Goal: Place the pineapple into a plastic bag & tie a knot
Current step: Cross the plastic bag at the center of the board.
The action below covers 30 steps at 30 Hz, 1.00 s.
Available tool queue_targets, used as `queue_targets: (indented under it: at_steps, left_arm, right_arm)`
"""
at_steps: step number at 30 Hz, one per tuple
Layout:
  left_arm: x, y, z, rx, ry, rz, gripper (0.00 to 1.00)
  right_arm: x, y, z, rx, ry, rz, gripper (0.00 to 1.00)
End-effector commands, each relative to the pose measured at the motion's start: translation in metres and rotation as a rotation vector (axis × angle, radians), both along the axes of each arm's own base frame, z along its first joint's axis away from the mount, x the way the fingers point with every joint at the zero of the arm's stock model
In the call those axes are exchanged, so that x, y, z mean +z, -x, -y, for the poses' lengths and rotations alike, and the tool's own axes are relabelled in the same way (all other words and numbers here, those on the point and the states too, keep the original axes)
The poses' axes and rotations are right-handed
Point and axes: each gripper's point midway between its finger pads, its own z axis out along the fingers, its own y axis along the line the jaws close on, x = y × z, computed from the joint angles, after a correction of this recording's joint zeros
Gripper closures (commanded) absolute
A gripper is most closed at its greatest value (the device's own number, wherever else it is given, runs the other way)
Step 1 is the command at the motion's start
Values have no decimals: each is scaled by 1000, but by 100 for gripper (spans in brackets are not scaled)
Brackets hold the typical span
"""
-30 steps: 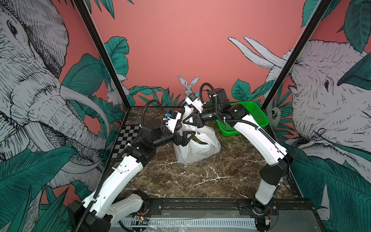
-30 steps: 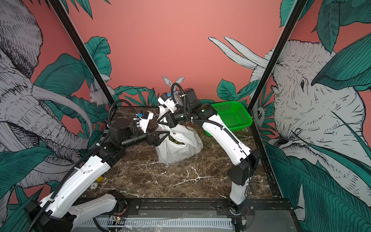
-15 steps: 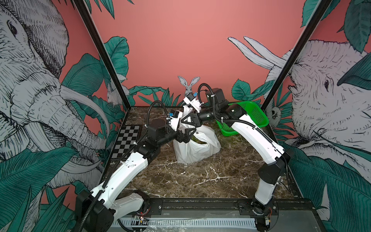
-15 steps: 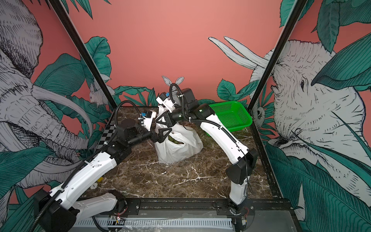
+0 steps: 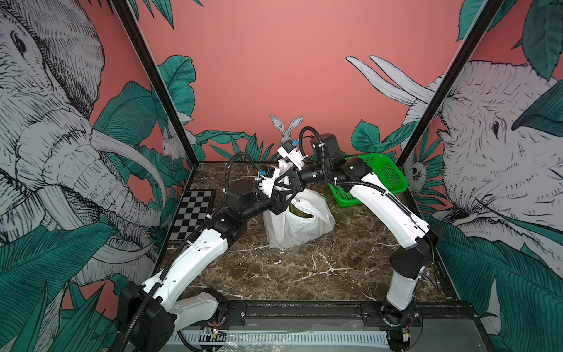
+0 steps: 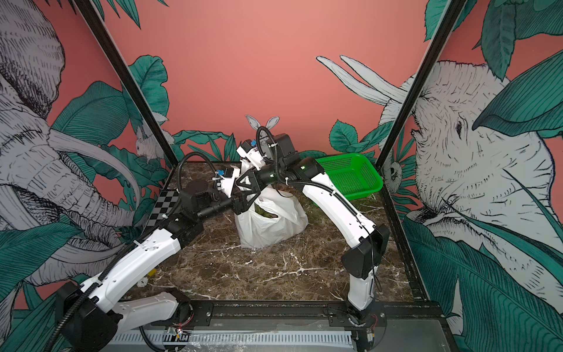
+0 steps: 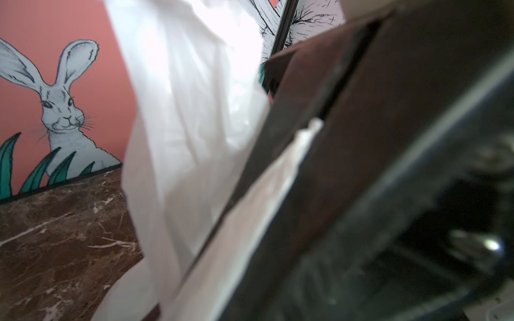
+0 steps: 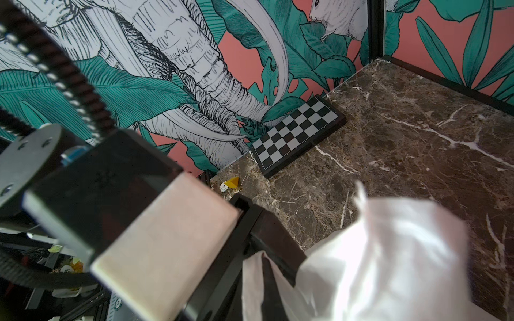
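A thin, white, semi-translucent plastic carrier bag (image 5: 294, 227) (image 6: 269, 227) stands on the brown marble tabletop (image 5: 304, 268), towards the back and about midway between its sides, in both top views. The bag's body is slumped and crinkled, with its mouth gaping upward. Both arms reach in over the top of the bag on its left side, and their black grippers meet there, almost touching. The right gripper (image 5: 286, 184) (image 6: 248, 183) sits higher; its jaws are closed, pinching bag plastic, and one white loop handle (image 5: 283, 166) (image 7: 189, 97) rises upright just behind it. The left gripper (image 5: 281, 204) (image 6: 243, 204) is directly beneath, right at the rim of the bag. In the left wrist view a strip of white plastic lies along a dark finger, too blurred to tell whether the jaws grip it or how wide they stand. A green mesh plastic basket (image 5: 391, 178) (image 6: 350, 176) sits in the back right corner, apart from the bag. A black-and-white chequered board (image 5: 193, 210) (image 8: 297, 133) lies by the left wall.
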Motion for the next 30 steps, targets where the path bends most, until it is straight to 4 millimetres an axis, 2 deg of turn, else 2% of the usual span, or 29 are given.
queue_targets:
  at_steps: [1,3,5,7,9,11,15,18,21,23,30]
  left_arm:
    - [10,7,-3,-4,26,40,62]
    - [9,7,-3,-3,26,37,72]
    - [9,7,-3,-4,27,36,77]
    - [8,7,-2,-7,25,33,83]
    - [7,7,-3,-5,22,32,94]
    - [6,7,-3,-3,19,31,100]
    - [7,6,-4,5,16,34,100]
    - [11,5,-3,2,17,43,100]
    - [15,7,0,-22,29,56,100]
    - [17,8,3,-39,40,57,100]
    - [22,9,11,-84,61,51,100]
  right_arm:
    - [21,-3,-1,-12,-47,66,100]
    - [23,-6,0,-23,-53,66,95]
    - [26,-7,0,-30,-60,71,87]
    - [30,-8,1,-40,-70,72,77]
    - [36,-11,3,-57,-91,70,60]
    - [48,-14,8,-75,-128,70,51]
    - [85,-22,34,-141,-252,73,45]
    - [96,-29,56,-188,-282,77,41]
    - [91,-36,70,-225,-270,76,37]
    - [87,-41,72,-232,-267,69,34]
    - [70,-44,56,-145,-260,0,30]
